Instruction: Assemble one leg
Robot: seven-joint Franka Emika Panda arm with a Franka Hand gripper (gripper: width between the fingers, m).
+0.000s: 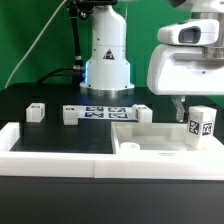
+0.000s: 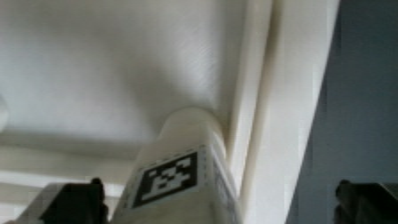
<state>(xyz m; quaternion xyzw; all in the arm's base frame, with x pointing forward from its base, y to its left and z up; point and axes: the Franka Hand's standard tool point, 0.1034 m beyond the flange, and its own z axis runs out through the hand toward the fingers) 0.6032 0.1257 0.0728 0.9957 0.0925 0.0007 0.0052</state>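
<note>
The leg (image 1: 200, 125) stands upright at the exterior view's right, inside the tray (image 1: 150, 147), in its right corner. Its black-and-white tag faces the camera. The leg rests on the tray and does not hang in the air.

The gripper (image 1: 186, 106) hangs right above the leg. In the wrist view the leg sits between the two dark fingers (image 2: 75, 203) — there is a gap on each side, and one gap is bigger than the other. So the fingers are wide apart and do not squeeze the leg. The tag shows in this view too, and the far end of the leg looks round. Behind the leg is the white tray, with a strip of dark table beside it.

The tray is big, white and square, with a low wall all round. It lies flat on the black table (image 1: 60, 135). Behind it lies the marker board (image 1: 105, 113), in front of the arm's white base (image 1: 107, 55).

A small block (image 1: 37, 112) sits alone at the exterior view's left, well apart from the leg. A second block (image 1: 68, 116) sits at the left end of the marker board, and a third block (image 1: 143, 114) at its right end — both very close to it. A low white rail (image 1: 60, 156) runs along the front of the table.
</note>
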